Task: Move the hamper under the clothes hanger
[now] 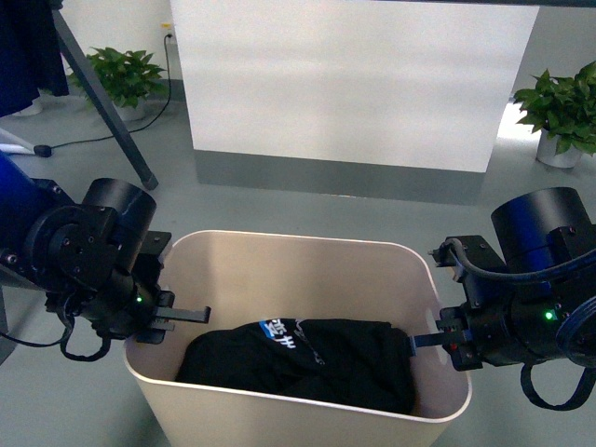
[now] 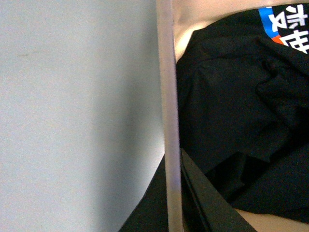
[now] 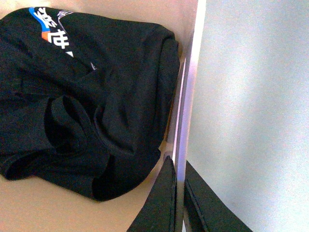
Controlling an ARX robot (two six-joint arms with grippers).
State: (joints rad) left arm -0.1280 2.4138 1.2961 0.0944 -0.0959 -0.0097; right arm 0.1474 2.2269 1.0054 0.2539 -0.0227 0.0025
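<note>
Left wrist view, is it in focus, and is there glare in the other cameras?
Left wrist view: the hamper rim is soft and out of focus; the black garment reads clearer. Right wrist view: the rim shows purple fringing. Front view: the white panel is bright, nearly blown out.

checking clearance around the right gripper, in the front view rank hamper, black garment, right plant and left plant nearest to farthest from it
1. hamper: its right wall is clamped by the right gripper.
2. black garment: inside the hamper, just left of the gripper.
3. right plant: on the floor at back right.
4. left plant: back left, across the room.
</note>
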